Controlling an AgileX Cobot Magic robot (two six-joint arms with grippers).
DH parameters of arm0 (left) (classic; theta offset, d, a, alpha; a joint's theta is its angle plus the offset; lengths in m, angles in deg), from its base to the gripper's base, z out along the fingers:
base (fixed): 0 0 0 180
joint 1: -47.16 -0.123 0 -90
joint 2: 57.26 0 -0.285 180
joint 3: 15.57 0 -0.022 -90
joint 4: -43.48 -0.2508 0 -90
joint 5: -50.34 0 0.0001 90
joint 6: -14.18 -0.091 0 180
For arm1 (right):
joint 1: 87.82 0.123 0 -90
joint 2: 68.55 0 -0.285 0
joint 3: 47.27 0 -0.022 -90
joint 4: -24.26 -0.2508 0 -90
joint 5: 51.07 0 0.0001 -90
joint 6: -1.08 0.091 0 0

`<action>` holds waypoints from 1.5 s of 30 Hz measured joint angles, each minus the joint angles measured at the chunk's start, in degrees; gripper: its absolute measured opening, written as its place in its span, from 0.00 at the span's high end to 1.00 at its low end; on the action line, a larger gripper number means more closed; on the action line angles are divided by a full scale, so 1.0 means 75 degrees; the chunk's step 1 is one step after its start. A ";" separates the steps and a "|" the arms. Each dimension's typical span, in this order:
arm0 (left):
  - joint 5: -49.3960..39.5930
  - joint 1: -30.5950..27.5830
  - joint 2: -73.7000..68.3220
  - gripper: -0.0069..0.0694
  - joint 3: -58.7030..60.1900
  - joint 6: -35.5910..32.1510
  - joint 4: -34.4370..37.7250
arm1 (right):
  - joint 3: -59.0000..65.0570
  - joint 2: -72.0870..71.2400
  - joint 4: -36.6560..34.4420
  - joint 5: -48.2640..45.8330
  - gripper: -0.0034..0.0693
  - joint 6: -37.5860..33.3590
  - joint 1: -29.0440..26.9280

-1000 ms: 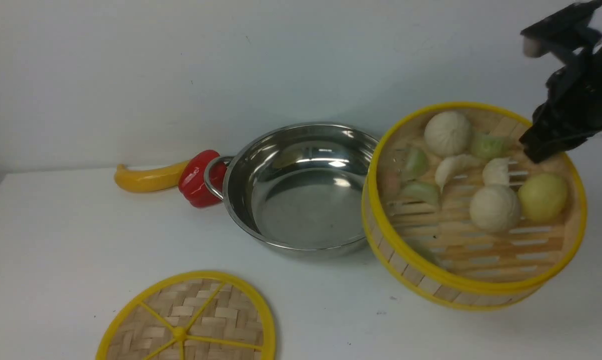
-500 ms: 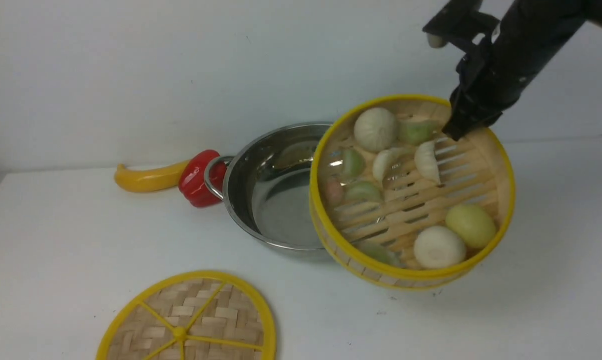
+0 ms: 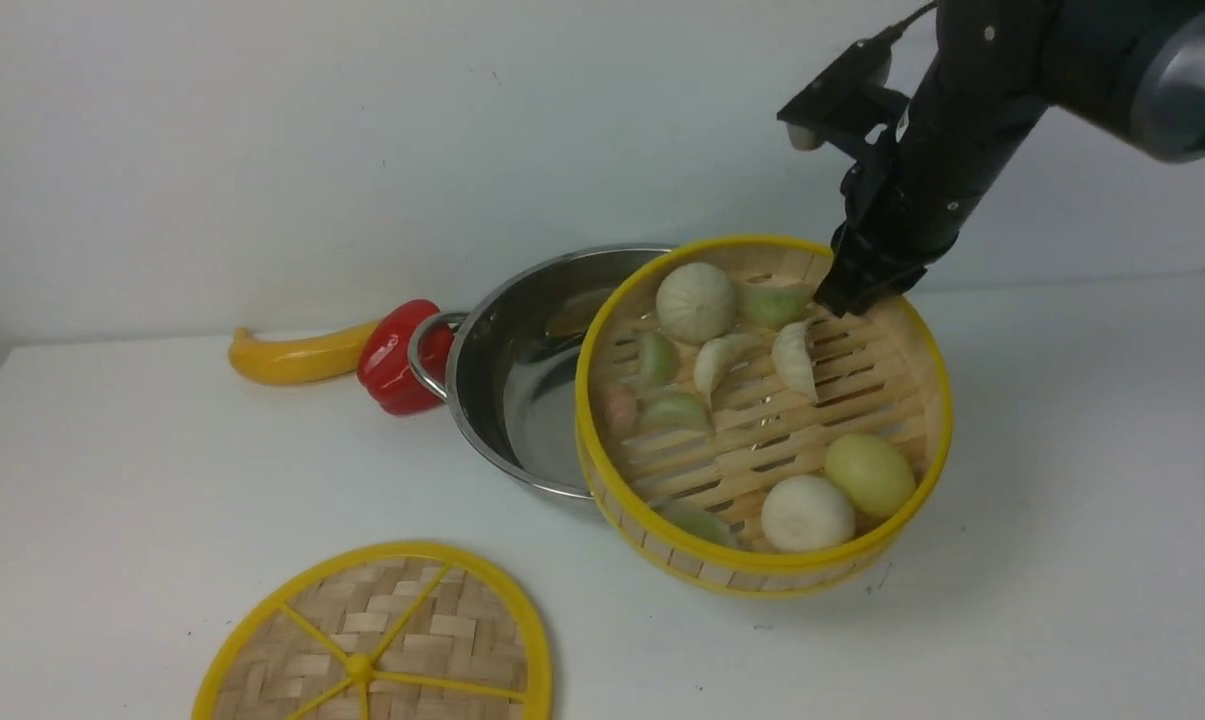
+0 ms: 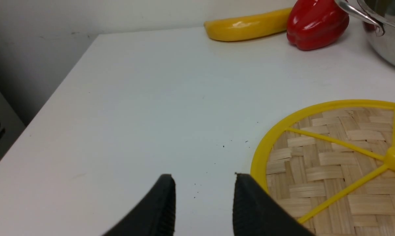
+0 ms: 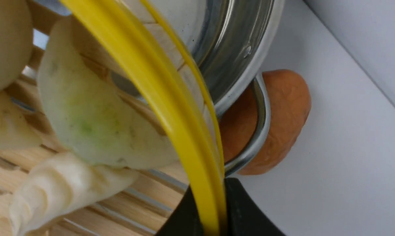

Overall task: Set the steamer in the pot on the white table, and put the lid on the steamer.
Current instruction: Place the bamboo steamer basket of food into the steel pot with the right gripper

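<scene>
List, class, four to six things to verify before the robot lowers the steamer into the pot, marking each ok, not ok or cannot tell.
1. Grip: the right hand is clamped on the steamer at its yellow rim. Ok.
2. Alignment: the steamer overlaps only the right part of the pot. Not ok.
3. Clearance: does the steamer's near edge touch the white table? Cannot tell.
4. Load: the buns and dumplings all sit inside the walls. Ok.
5. Lid: lies flat on the table, clear of the pot. Ok.
6. The left hand: open, empty, beside the lid. Ok.
</scene>
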 joint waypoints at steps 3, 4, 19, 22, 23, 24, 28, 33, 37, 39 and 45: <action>0.0000 0.0000 0.0000 0.59 0.0000 0.0000 0.0000 | -0.0156 0.0000 -0.0078 -0.0041 0.88 0.0294 0.0000; 0.0000 0.0000 0.0000 0.59 0.0000 0.0000 0.0000 | -0.0210 0.0000 -0.0102 -0.0041 0.88 0.0375 0.0000; 0.0000 0.0000 0.0000 0.59 0.0000 0.0000 0.0000 | -0.0869 0.0132 -0.1183 -0.0066 0.88 0.2871 0.0000; 0.0000 0.0000 0.0000 0.59 0.0000 0.0000 0.0000 | -0.0869 0.0299 -0.1284 -0.0073 0.88 0.3205 0.0000; 0.0000 0.0000 0.0000 0.59 0.0000 0.0000 0.0000 | -0.0878 0.0385 -0.1320 -0.0084 0.88 0.3374 0.0000; 0.0000 0.0000 0.0000 0.59 0.0000 0.0000 0.0000 | -0.0910 0.0472 -0.1337 -0.0102 0.88 0.3509 0.0000; 0.0000 0.0000 0.0000 0.59 0.0000 0.0000 0.0000 | -0.1302 0.0867 -0.1345 -0.0156 0.88 0.3891 0.0000; 0.0000 0.0000 0.0000 0.59 0.0000 0.0000 0.0000 | -0.2124 0.1360 -0.1354 -0.0163 0.88 0.4284 0.0000; 0.0000 0.0000 0.0000 0.59 0.0000 0.0000 0.0000 | -0.2870 0.1717 -0.1509 -0.0154 0.88 0.4545 0.0000; 0.0000 0.0000 0.0000 0.59 0.0000 0.0000 0.0000 | -0.3115 0.1882 -0.1586 -0.0154 0.88 0.4629 0.0000; 0.0000 0.0000 0.0000 0.59 0.0000 0.0000 0.0000 | -0.3259 0.2221 -0.1516 -0.0160 0.88 0.4839 0.0000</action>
